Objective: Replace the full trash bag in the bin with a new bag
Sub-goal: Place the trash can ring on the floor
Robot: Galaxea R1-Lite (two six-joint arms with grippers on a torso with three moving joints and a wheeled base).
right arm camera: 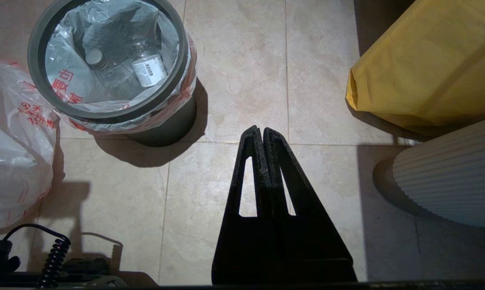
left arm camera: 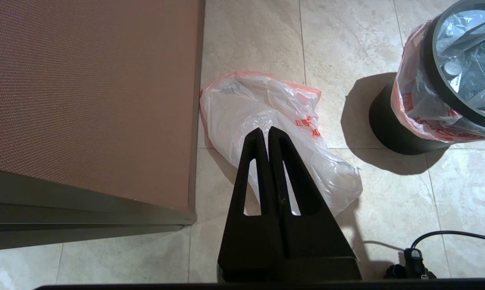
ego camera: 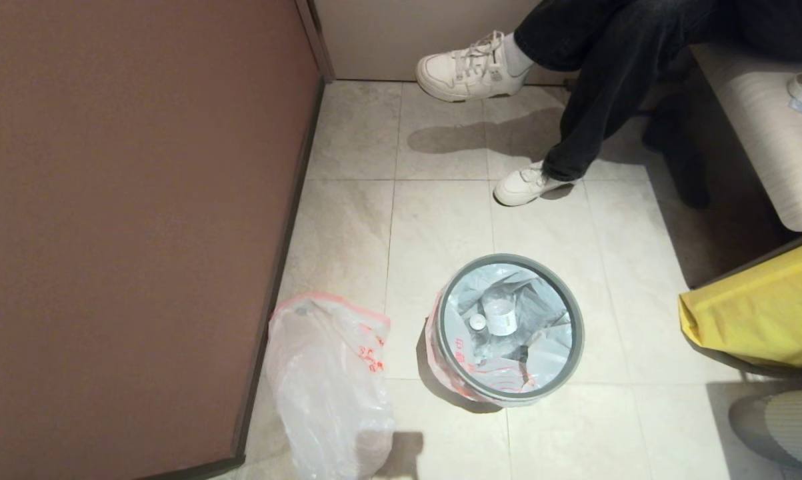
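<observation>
The bin (ego camera: pixel 511 393) is a small round dark tub with a grey hoop rim, standing on the tiled floor. The full trash bag (ego camera: pixel 547 353) lines it, its pink-red edge folded over the rim, with a bottle and a white cap inside. The new bag (ego camera: pixel 327 387) lies empty on the floor to the bin's left, beside the brown wall panel. My left gripper (left arm camera: pixel 265 131) hangs shut above the new bag (left arm camera: pixel 258 108), holding nothing. My right gripper (right arm camera: pixel 258 129) hangs shut over bare tiles, to the right of the bin (right arm camera: pixel 165 129), empty. Neither arm shows in the head view.
A brown wall panel (ego camera: pixel 134 220) runs along the left. A seated person's legs and white shoes (ego camera: pixel 527 183) are beyond the bin. A yellow bag (ego camera: pixel 761 313) and a ribbed white object (right arm camera: pixel 452 177) stand at the right. Cables (right arm camera: pixel 53 253) lie on the floor near me.
</observation>
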